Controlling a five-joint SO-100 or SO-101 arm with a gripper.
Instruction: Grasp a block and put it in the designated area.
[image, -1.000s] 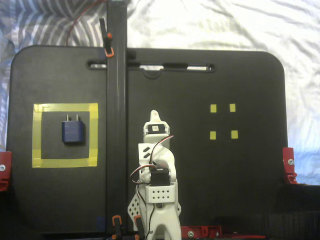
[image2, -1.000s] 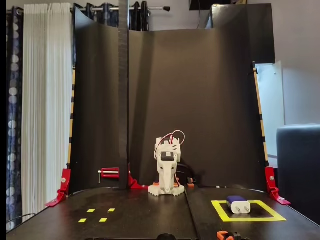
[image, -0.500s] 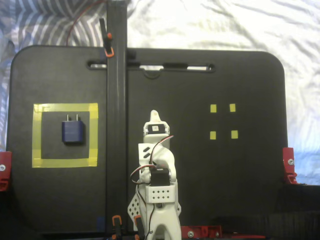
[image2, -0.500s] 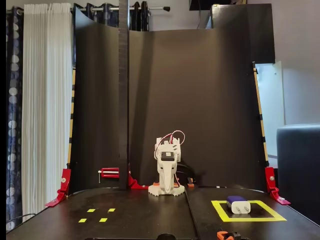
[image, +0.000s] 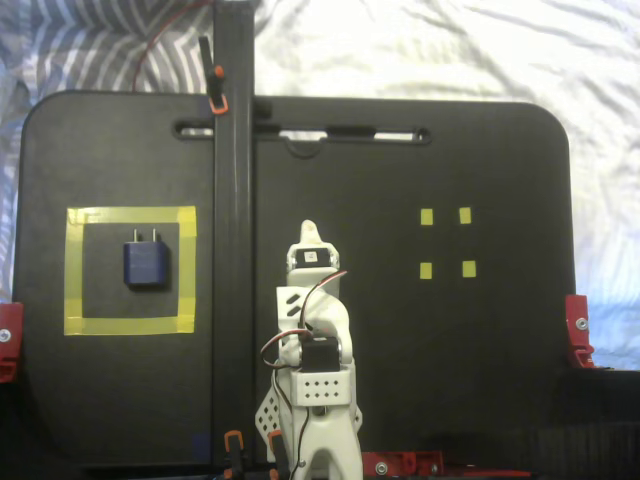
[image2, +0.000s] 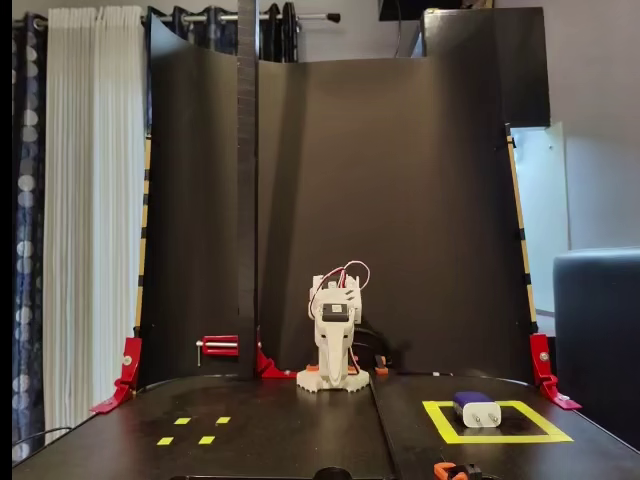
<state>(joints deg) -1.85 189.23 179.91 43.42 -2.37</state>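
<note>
The dark navy block (image: 146, 262) lies flat inside the designated area, a yellow tape square (image: 130, 216), at the left of the black board, with its two silvery prongs pointing to the far edge. In the low fixed view the block (image2: 476, 408) sits in the square (image2: 497, 437) at the right, its pale end facing the camera. My gripper (image: 310, 233) reaches forward from the white arm's base to the middle of the board. It looks shut and empty, well apart from the block.
Four tiny yellow markers (image: 427, 217) sit on the board's right half, and show at the left in the low view (image2: 207, 440). A flat black strip lies between the arm and the square. Red clamps (image: 577, 330) grip the board's edges. A black backdrop (image2: 400, 200) rises behind the arm.
</note>
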